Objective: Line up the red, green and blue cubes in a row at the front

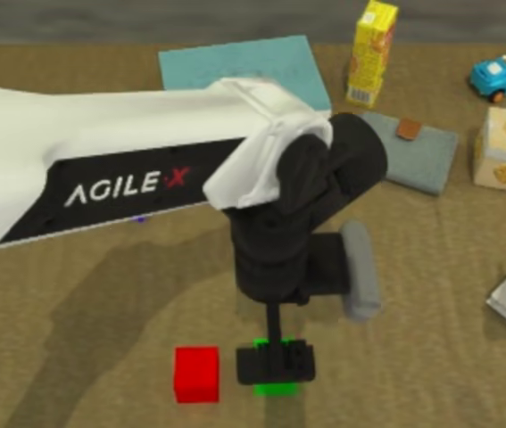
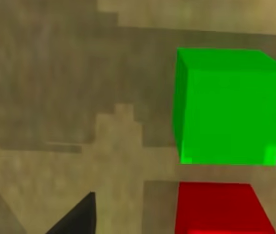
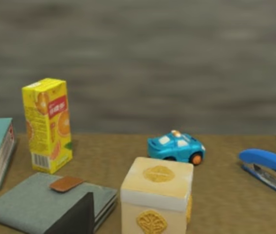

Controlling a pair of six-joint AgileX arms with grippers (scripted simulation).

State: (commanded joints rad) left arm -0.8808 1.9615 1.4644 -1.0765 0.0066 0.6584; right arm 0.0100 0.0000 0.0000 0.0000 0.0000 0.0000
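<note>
Lettering "AGILE X" on left arm (image 1: pixel 101 169), left end effector (image 1: pixel 275 365) over green cube (image 1: pixel 276 387) (grip unclear), beside red cube (image 1: pixel 196 374).

Red cube (image 1: pixel 196 374) flat on the table near the front edge, green cube (image 1: pixel 275 387) just beside it on its right, mostly covered from above, blue cube almost wholly hidden by the arm.

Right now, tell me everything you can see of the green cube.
The green cube is a small, plain, glossy bright green block, resting flat on the tan table at the front. From above, the left gripper covers most of it. In the left wrist view it stands whole, apart from the red cube beside it by a narrow gap. No finger visibly touches it.
</note>
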